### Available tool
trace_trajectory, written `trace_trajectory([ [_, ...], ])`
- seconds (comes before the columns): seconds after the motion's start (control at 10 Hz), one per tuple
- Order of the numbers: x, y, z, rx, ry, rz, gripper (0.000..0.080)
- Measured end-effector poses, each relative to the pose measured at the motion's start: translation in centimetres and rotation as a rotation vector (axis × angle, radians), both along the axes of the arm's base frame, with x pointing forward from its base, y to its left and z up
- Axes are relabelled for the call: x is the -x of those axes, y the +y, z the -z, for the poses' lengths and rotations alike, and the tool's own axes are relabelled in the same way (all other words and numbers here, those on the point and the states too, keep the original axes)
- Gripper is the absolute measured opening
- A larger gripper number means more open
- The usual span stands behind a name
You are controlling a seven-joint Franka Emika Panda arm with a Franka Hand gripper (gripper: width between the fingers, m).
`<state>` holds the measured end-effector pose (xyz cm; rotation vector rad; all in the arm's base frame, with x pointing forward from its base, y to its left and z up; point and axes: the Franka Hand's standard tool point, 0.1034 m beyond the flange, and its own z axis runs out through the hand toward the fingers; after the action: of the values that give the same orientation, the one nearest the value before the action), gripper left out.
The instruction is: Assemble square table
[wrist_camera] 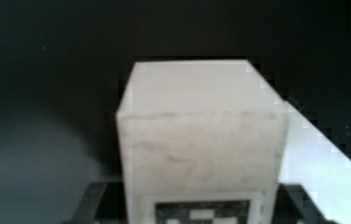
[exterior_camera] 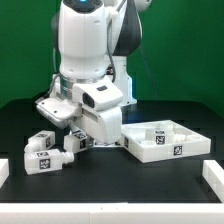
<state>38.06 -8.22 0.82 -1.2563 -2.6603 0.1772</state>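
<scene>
The claw [exterior_camera: 84, 136] hangs low over the black table [exterior_camera: 110, 185], under the white arm [exterior_camera: 85, 45]. In the wrist view the claw [wrist_camera: 198, 208] is pinching a chunky white leg [wrist_camera: 198, 120]. Dark fingers [wrist_camera: 99, 204] hug the leg's tagged end, and the rest of the block runs straight out from the claw. From outside, that leg [exterior_camera: 73, 144] juts from the claw toward the exterior view's left. It sits close to the table, though I cannot tell whether it touches.

Near the claw, further to the exterior view's left, are 2 more legs [exterior_camera: 42, 157]. They are close together, one behind the other, with tags showing.

On the claw's other side, toward the exterior view's right and apart from it, lies the tabletop slab [exterior_camera: 150, 153]. It is flat on the table, and its raised rim forms a shallow tray, with another leg lying in it. At least 2 tags show on it.

Well apart from the claw, at the front edges, lie 2 white corner pieces: one [exterior_camera: 6, 168] on the exterior view's left and one [exterior_camera: 214, 175] on its right.
</scene>
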Motion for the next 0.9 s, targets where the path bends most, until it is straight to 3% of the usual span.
trace_trajectory([
  [0.1,0.0,0.0,0.0,0.000,0.000,0.000,0.0382],
  [0.2,0.0,0.0,0.0,0.000,0.000,0.000,0.0557],
  [0.3,-0.1,-0.1,-0.2,0.006,-0.006,0.018,0.0557],
  [0.4,-0.7,-0.5,-1.3,0.023,-0.033,0.054,0.0630],
  [0.7,-2.5,-0.7,-4.9,0.075,-0.099,0.139,0.0645],
  [0.9,-2.8,0.4,-5.1,0.075,-0.113,0.155,0.0649],
])
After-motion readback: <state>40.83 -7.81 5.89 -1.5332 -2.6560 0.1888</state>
